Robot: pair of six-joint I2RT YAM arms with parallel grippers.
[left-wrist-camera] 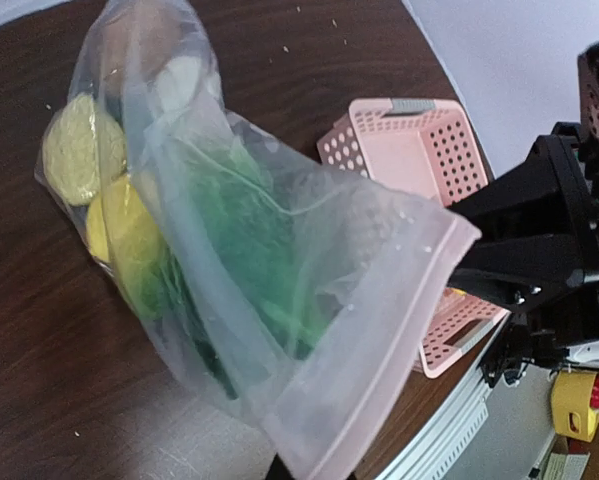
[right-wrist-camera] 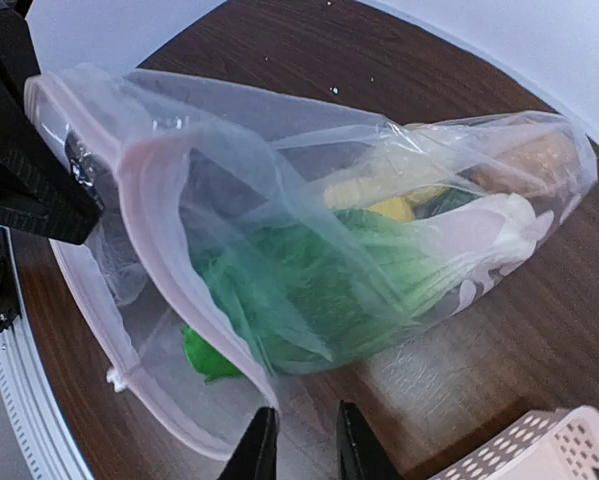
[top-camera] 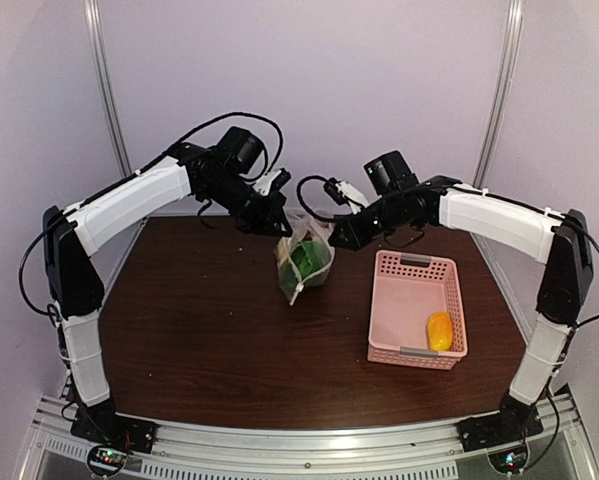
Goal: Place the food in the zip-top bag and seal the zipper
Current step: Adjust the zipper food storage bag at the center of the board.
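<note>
The clear zip-top bag point(top-camera: 304, 258) hangs over the table with its bottom resting on the wood. It holds green vegetable point(right-wrist-camera: 309, 290), yellow lemons point(left-wrist-camera: 79, 150) and brown bread point(right-wrist-camera: 529, 160). My left gripper point(top-camera: 277, 222) is shut on the bag's mouth edge, its tips hidden behind the plastic point(left-wrist-camera: 289, 466). The pale pink zipper point(right-wrist-camera: 144, 190) runs along the gaping mouth, with a small white slider tab point(right-wrist-camera: 114, 378) low on it. My right gripper point(right-wrist-camera: 307, 450) stands narrowly open at the mouth, the rim touching one finger. An orange-yellow piece point(top-camera: 439, 330) lies in the basket.
The pink perforated basket point(top-camera: 417, 268) stands to the right of the bag on the dark wooden table point(top-camera: 199, 330). A metal rail point(top-camera: 309, 445) runs along the near edge, and the pale back wall is close behind both arms.
</note>
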